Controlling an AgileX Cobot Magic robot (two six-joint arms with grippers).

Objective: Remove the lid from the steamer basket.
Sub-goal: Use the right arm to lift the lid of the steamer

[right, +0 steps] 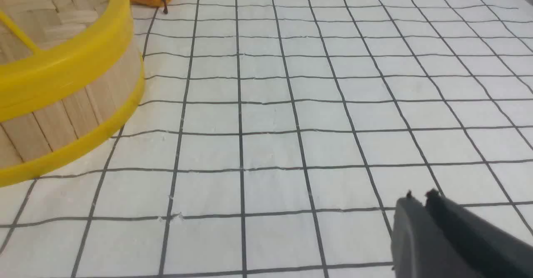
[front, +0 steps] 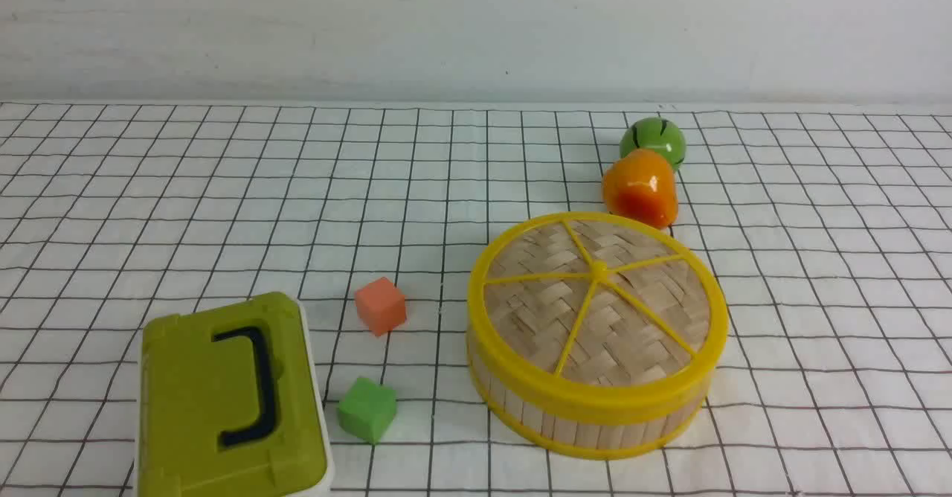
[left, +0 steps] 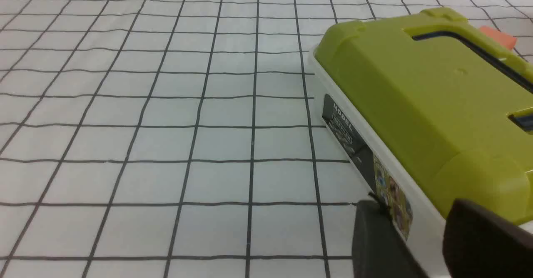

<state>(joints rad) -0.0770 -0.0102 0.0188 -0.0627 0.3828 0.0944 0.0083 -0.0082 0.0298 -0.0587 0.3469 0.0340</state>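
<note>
The steamer basket (front: 587, 422) stands right of centre on the gridded cloth, showing a tan slat wall with yellow rings. The lid (front: 595, 303) sits flat on top of it, woven tan with a yellow rim and spokes. Neither gripper shows in the front view. In the right wrist view the basket (right: 62, 120) and the lid's rim (right: 62, 74) fill one corner, and my right gripper (right: 420, 195) hangs well apart from them over bare cloth, shut on nothing. My left gripper (left: 414, 211) is open, its dark fingers (left: 379, 244) standing close beside the olive-green box (left: 416, 86).
The olive-green and white box (front: 230, 400) with a dark handle sits at the front left. An orange cube (front: 381, 305) and a green cube (front: 367, 409) lie between it and the basket. Behind the basket are an orange fruit (front: 641, 188) and a green ball (front: 653, 140).
</note>
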